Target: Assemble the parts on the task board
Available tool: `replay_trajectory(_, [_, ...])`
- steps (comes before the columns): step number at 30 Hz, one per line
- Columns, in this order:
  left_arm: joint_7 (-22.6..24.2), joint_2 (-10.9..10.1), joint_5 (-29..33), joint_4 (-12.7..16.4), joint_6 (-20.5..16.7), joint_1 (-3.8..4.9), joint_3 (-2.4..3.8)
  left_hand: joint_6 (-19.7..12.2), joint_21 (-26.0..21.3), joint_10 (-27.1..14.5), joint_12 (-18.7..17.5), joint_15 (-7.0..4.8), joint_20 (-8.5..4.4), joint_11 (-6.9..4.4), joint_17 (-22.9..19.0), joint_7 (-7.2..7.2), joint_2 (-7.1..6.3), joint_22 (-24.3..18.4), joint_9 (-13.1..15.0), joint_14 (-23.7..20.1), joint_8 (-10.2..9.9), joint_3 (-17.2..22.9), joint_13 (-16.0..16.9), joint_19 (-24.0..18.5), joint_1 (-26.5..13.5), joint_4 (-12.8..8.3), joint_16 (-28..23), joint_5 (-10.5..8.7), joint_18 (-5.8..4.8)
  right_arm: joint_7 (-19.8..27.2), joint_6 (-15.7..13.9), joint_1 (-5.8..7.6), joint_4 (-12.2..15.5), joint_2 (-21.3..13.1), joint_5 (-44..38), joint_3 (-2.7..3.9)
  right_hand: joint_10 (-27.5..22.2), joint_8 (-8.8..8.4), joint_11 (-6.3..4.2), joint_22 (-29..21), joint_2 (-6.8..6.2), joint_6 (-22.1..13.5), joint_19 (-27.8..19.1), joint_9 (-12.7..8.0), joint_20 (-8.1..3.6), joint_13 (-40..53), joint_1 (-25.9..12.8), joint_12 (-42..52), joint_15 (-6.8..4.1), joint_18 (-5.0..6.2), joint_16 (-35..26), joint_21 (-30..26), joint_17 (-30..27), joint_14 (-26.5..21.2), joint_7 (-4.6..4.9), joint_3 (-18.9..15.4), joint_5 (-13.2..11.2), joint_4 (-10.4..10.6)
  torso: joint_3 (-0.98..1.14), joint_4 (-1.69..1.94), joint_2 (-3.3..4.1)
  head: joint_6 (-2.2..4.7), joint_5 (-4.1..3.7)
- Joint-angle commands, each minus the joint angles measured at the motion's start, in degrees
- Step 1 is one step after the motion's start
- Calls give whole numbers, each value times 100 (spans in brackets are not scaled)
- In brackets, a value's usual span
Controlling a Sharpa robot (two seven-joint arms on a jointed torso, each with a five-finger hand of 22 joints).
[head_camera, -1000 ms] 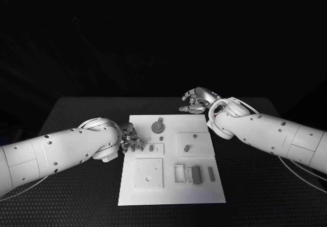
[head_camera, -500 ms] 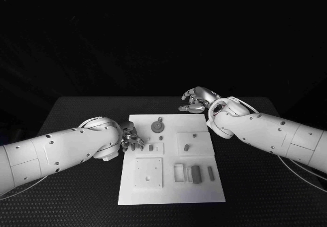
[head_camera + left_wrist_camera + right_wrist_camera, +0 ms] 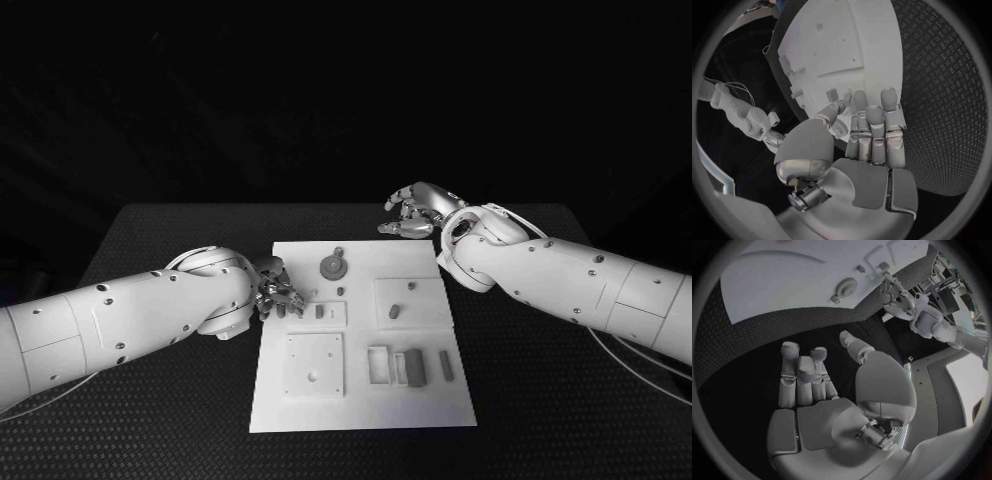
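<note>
White and flat, the task board [image 3: 361,340] lies in the middle of the black desk [image 3: 173,230], in the lower centre of the head view. Small grey parts lie on it: a round part [image 3: 333,267] near its top edge, a short peg [image 3: 395,312] on the raised square at centre right, and two long bars [image 3: 415,367] side by side at the lower right.

The left hand [image 3: 277,299] is at the left edge of the board, about halfway up the frame. In the left wrist view its fingers [image 3: 873,125] lie straight, close beside one another, and a small part is held between thumb and forefinger.

The right hand [image 3: 414,214] is above the upper right corner of the board, over the desk. Its fingers [image 3: 801,372] are half curled and empty.
</note>
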Motion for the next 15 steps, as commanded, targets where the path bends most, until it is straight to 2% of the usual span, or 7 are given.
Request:
replay_trajectory(1, [-42, -3, -63, 17, 172, -26, -18, 33, 29, 22, 26, -39, -36, 4, 6, -15, 32, 144, 13, -6, 25, 882, 8, -6, 47, -870, 29, 16, -78, 41, 60, -2, 4, -2, -11, 3, -45, -1, -2, 75, 0, -4, 0, 6, -31, -7, 34, 19, 19, 260, -23, -39, -7, -21, 46, 8, 12, 32, -2, 3, 0, -11, -1])
replay_trajectory(15, [-44, -29, -77, 27, 212, -27, -18, 37, 40, 23, 32, -40, -40, 2, 6, -18, 25, 144, 20, -2, 24, 887, 12, -9, 57, -878, 32, 17, -78, 40, 59, -3, -2, -4, -11, 3, -46, -2, -2, 75, -2, -6, 0, 6, -31, -10, 36, 22, 19, 260, -23, -41, -8, -22, 46, 6, 12, 38, -4, 4, 0, -16, -5])
